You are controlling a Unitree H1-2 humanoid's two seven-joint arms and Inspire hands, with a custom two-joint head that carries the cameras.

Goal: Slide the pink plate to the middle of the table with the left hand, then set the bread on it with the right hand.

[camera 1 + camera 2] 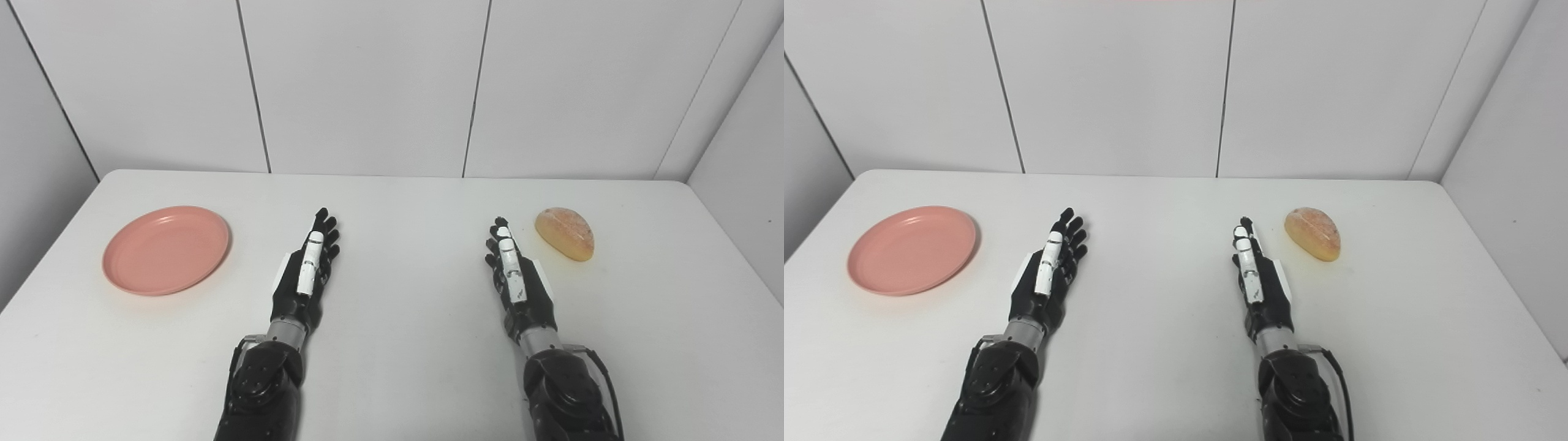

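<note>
The pink plate [166, 248] is round, shallow and smooth, with a low raised rim and a matte plastic look; it lies flat at the left of the frame, well apart from both hands. The bread [565, 233] is a small oval loaf with a golden, slightly mottled crust, paler along its top, lying on the table at the right of the frame, near the fingertips of the right hand [513, 272] but not touching them.

Both hands are black with jointed fingers, each showing a white strip along the uppermost finger. The left hand [309, 266] sits left of centre, the right hand right of centre; both are turned edge-up, fingers stretched forward and a little spread, holding nothing. Glossy black forearms with metal wrist collars rise from the bottom edge, and a thin black cable loops beside the right wrist.

In the right eye view everything stands further left, so a wider strip of bare table and side wall shows to the right of the bread, while the left eye view shows more table left of the plate.

The table [404, 208] is white, smooth and matte, with rounded far corners. Behind it stand pale grey wall panels [1115, 79] split by thin dark vertical seams, with angled panels closing both sides.
</note>
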